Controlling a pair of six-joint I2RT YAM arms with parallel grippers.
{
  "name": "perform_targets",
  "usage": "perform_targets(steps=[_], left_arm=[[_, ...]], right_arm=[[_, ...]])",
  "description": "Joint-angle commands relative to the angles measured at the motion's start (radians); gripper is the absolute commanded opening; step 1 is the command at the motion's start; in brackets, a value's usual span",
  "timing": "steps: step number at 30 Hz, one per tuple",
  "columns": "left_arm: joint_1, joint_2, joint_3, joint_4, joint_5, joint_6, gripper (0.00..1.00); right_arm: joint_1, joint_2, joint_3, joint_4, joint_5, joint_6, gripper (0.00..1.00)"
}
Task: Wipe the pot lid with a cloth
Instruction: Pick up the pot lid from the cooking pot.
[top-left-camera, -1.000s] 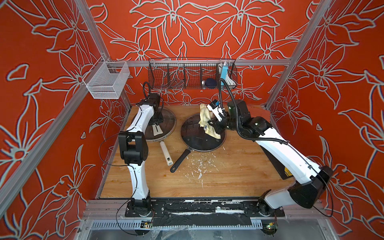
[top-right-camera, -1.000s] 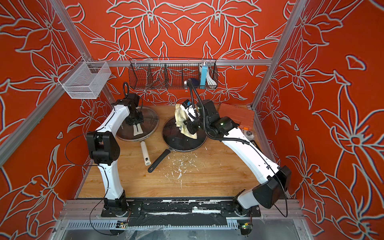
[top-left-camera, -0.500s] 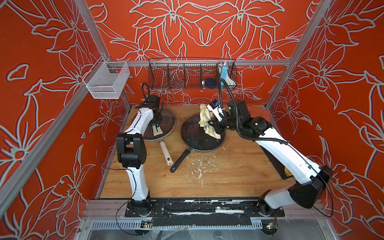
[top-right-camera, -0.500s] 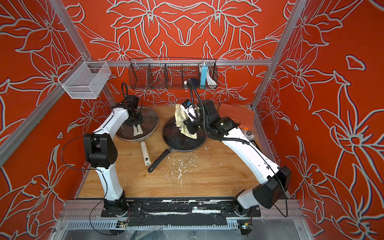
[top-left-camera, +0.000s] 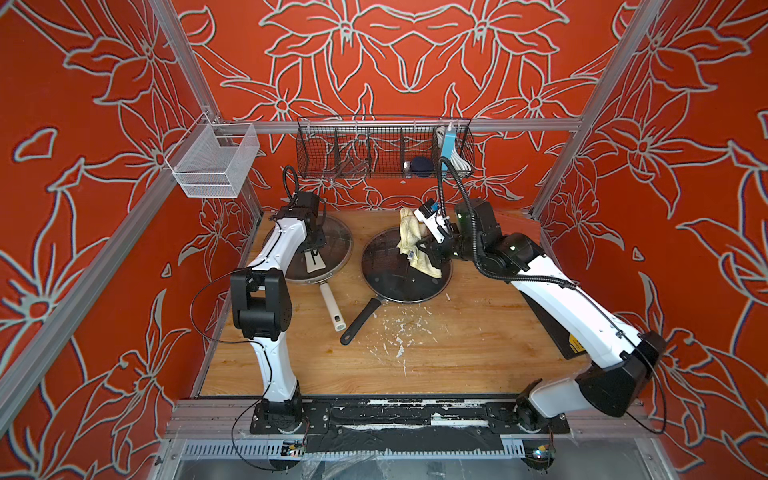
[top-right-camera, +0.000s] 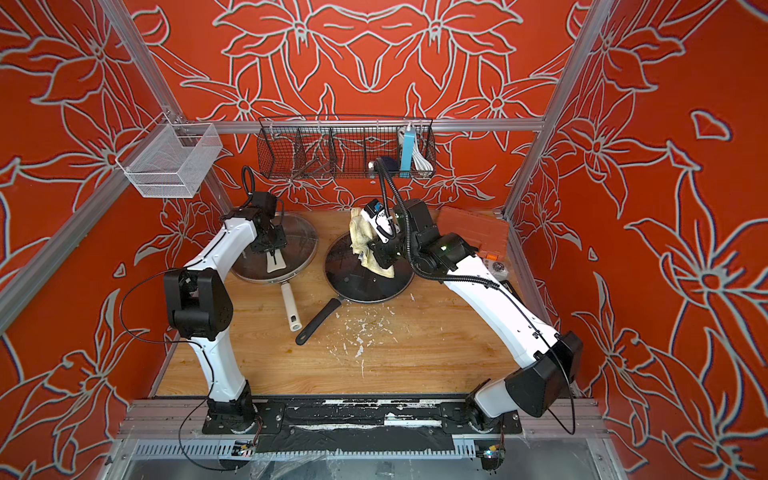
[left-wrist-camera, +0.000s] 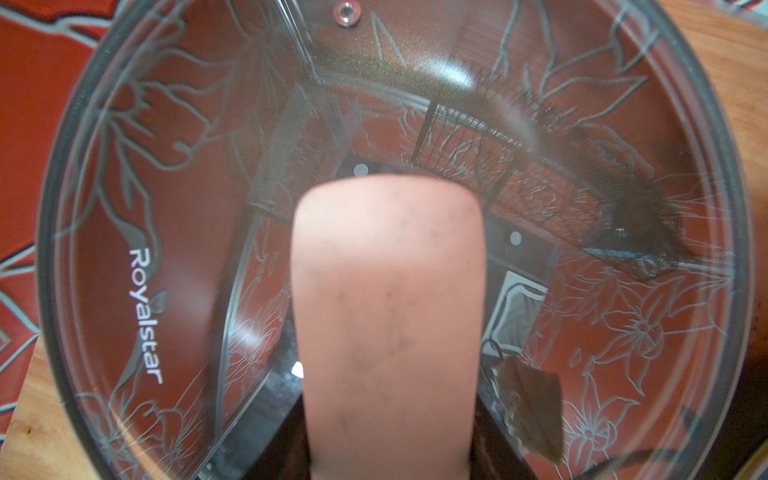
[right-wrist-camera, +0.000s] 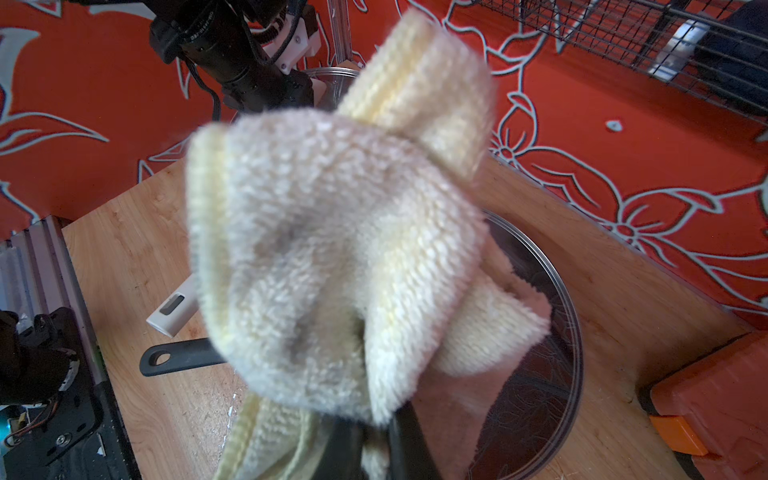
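Left elbow shifted slightly outward. Left fingers (top-left-camera: 314, 248) at the glass lid (top-left-camera: 338, 239) handle (left-wrist-camera: 386, 311), can't tell if gripping. Right fingers (right-wrist-camera: 397, 436) pinched on cloth (top-left-camera: 409, 237), hanging over the black pan's lid (top-left-camera: 388, 276).

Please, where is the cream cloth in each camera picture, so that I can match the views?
In a top view: the cloth hangs over the dark lid, its far right part, near picture centre.
In a top view: the cloth, same spot, slightly left of centre.
Left wrist: not in it.
Right wrist: the cloth fills the centre, clamped in the right tool.
Shared landmark: the black pan handle, absent from left wrist.
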Motion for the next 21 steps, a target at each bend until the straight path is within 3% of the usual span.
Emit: perform_targets(steps=[1,21], left_arm=[[0.004,-0.088,-0.012,0.048,-0.027,-0.019,0.0],[0.005,-0.222,0.019,0.057,0.041,-0.076,0.0]], right_arm=[[0.003,-0.015,0.01,-0.001,-0.015,0.005,0.0],[0.003,-0.016,0.004,0.015,-0.033,0.012,0.0]])
